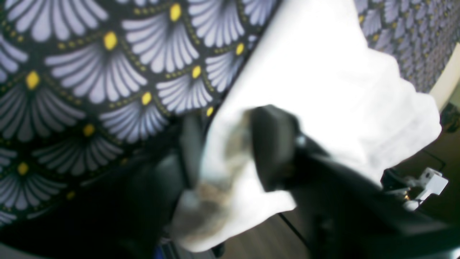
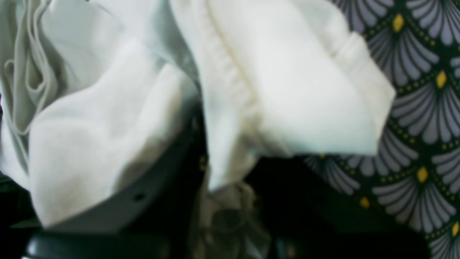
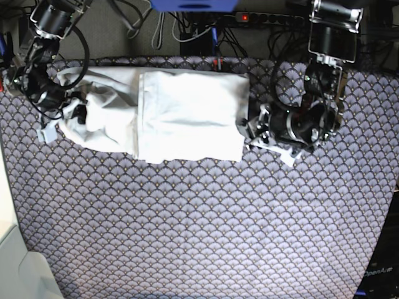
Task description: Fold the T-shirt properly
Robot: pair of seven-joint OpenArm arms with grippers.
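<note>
Free patterned tabletop (image 3: 206, 230) — nearer side; arms (image 3: 324, 81) flanking.

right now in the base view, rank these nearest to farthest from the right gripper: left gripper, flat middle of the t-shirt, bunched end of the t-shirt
1. bunched end of the T-shirt, right at it
2. flat middle of the T-shirt, in between
3. left gripper, at the opposite edge

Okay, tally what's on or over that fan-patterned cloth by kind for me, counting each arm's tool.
White T-shirt: 1
Black tools, left and right: 2
Total: 3
</note>
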